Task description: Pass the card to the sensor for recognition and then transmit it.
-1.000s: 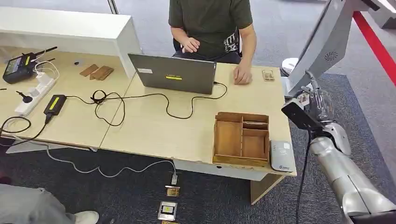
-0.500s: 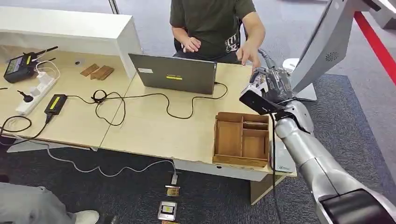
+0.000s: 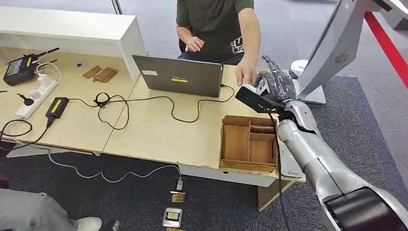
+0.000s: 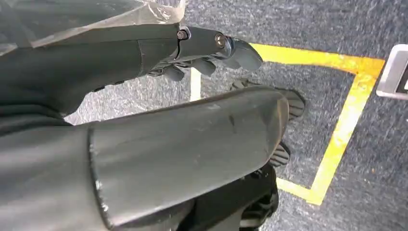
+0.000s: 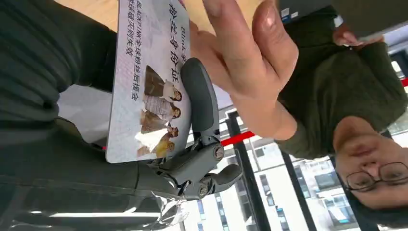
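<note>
My right hand is stretched over the far right of the table, beside the laptop. It holds a white printed card, with a dark finger lying across its face. A person's hand meets my hand there, and their fingers touch the card's far end. The grey card sensor lies at the table's front right corner, partly hidden under my forearm. My left hand hangs over the carpet with loosely bent fingers and holds nothing.
A wooden compartment tray sits below my right forearm. A grey laptop and black cables lie mid-table. The person sits behind the table. A white machine stand rises at the right. Metal sockets are set in the floor.
My right arm has swung from the table's right edge, near the sensor, left and away to the person. Their hand lifted off the table and came to the card.
</note>
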Robot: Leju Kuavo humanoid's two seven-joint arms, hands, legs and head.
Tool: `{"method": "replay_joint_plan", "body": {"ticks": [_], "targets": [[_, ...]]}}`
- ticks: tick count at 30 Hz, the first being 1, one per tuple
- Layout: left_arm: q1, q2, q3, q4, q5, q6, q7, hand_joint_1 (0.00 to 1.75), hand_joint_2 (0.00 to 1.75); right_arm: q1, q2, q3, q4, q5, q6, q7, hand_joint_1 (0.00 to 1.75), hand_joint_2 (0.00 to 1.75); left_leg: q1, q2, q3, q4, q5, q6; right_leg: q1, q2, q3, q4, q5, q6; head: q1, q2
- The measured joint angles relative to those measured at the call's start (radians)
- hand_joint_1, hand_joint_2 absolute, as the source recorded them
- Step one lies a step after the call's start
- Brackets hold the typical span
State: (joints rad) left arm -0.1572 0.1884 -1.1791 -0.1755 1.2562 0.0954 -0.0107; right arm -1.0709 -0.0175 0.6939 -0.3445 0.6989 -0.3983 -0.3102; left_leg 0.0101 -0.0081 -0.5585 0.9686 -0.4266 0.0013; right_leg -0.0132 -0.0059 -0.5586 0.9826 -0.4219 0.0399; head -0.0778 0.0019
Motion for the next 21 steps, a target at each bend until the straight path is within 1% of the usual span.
{"method": "replay_joint_plan", "body": {"ticks": [9, 21], "targets": [[0.000, 0.007, -0.007, 0.000, 0.000, -0.001, -0.001, 0.00, 0.00, -0.048, -0.007, 0.014, 0.021, 0.023, 0.019, 0.037, 1.75, 1.75, 0.000, 0.000, 0.000, 0.000, 0.000, 0.000, 0.000, 0.000, 0.000, 0.000, 0.000, 0.000, 0.000, 0.000], [0.000, 0.006, -0.018, 0.000, 0.003, 0.000, 0.003, 0.00, 0.00, -0.053, -0.004, 0.029, 0.041, 0.058, 0.013, 0.036, 1.75, 1.75, 0.000, 0.000, 0.000, 0.000, 0.000, 0.000, 0.000, 0.000, 0.000, 0.000, 0.000, 0.000, 0.000, 0.000]]}}
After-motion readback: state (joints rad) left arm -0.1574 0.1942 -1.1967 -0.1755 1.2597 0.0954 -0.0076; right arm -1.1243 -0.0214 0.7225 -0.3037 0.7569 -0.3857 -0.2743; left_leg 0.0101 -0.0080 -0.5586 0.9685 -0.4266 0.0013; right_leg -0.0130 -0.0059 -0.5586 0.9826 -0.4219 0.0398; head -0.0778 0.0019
